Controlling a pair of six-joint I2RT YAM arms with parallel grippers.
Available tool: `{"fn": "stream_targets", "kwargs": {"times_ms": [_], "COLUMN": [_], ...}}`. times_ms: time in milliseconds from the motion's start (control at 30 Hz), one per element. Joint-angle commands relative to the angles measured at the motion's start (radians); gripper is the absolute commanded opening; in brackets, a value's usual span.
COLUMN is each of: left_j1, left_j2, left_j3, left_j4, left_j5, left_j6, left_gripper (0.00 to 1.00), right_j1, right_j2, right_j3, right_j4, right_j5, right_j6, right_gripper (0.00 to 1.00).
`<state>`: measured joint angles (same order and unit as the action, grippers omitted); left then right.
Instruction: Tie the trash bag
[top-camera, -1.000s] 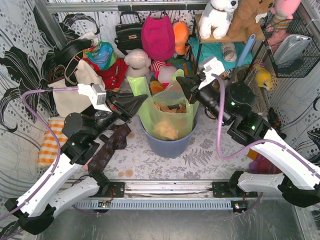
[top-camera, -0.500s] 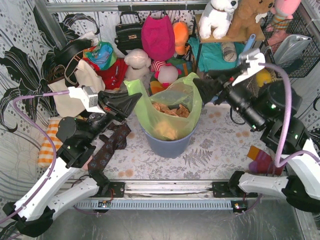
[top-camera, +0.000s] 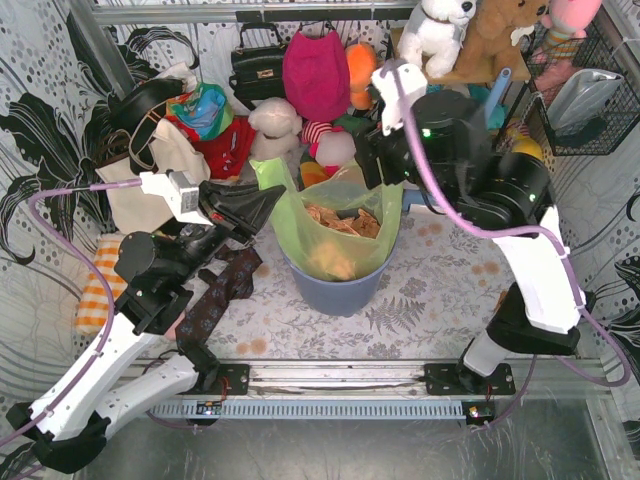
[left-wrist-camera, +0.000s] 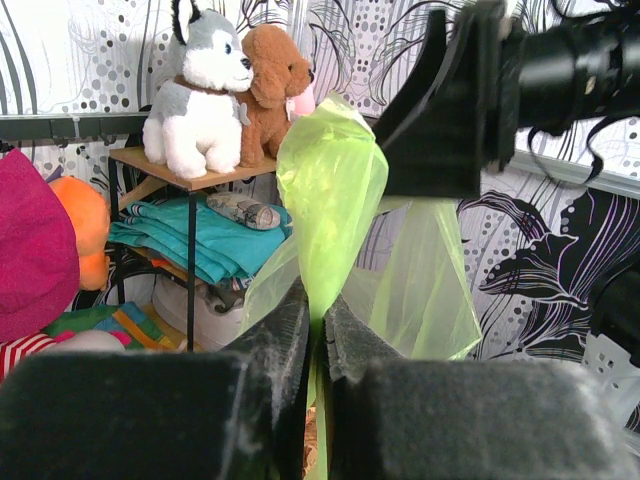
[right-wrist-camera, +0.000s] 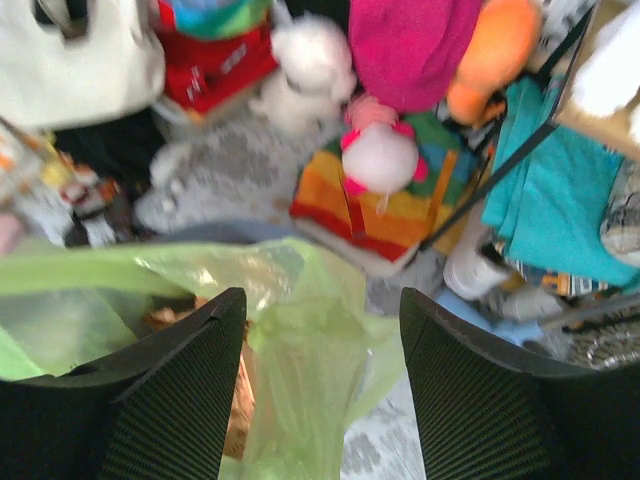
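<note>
- Lime-green trash bag (top-camera: 335, 225) seated in the blue-grey bin (top-camera: 335, 292) on the worktop, mouth gaping, crumpled orange-brown paper showing inside.
- Left of the bin: left jaws closed tight on 1 gathered ear of the bag, same grip as 1 second ago, ear drawn up and out past the bin's left rim.
- Above the bin's far right rim: right jaws now wide apart, gripping nothing. Closed at the bag's right ear 1 second ago; opened since, swung out right of the bin, then back over it.
- Judged for the task: only 1 of 2 ears in hand, no knot begun; probably a fresh grasp of the right ear needed before any crossing.
- Shown only by the left wrist view: green film squeezed flat between the closed jaws and rising to a peak, with the right arm (left-wrist-camera: 450, 110) dark and close behind it.
- Shown only by the right wrist view: slack film lying below and between the spread jaws; touching or not, impossible to tell through the blur.
- Shown only from above: both arms placed about the bin, bag mouth unclosed.
</note>
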<state>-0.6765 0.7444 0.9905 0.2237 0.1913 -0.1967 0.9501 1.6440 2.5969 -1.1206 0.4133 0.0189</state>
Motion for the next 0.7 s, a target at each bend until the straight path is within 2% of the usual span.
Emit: {"fn": "stream_targets", "kwargs": {"times_ms": [0,233,433,500,533,567,667], "left_j1": [0.006,0.007,0.006,0.007,0.007,0.006,0.007], "left_j2": [0.002,0.009,0.008,0.008,0.008,0.007,0.008], "left_j3": [0.007,0.015,0.016,0.015,0.016,0.016,0.017], "left_j4": [0.013,0.001,-0.001,-0.002,-0.004,-0.004,-0.007], "left_j5": [-0.003,-0.003,-0.006,-0.007,-0.007,-0.007,-0.009], "left_j6": [0.012,0.011,0.007,0.006,0.006,0.005,0.005], "left_gripper": [0.15,0.15,0.15,0.15,0.15,0.15,0.15], "right_j1": [0.005,0.022,0.025,0.025,0.024,0.025,0.026], "right_j2": [-0.078,-0.003,-0.058,-0.067,-0.069,-0.070,-0.074], "right_j3": [-0.139,-0.031,-0.115,-0.125,-0.125,-0.123,-0.117], "right_j4": [-0.009,-0.110,-0.086,-0.083,-0.086,-0.089,-0.107], "right_j5": [0.027,0.119,0.183,0.183,0.176,0.167,0.133], "right_j6": [-0.032,-0.057,-0.054,-0.053,-0.051,-0.049,-0.044], "right_gripper": [0.64,0.65,0.39,0.36,0.40,0.48,0.56]}}
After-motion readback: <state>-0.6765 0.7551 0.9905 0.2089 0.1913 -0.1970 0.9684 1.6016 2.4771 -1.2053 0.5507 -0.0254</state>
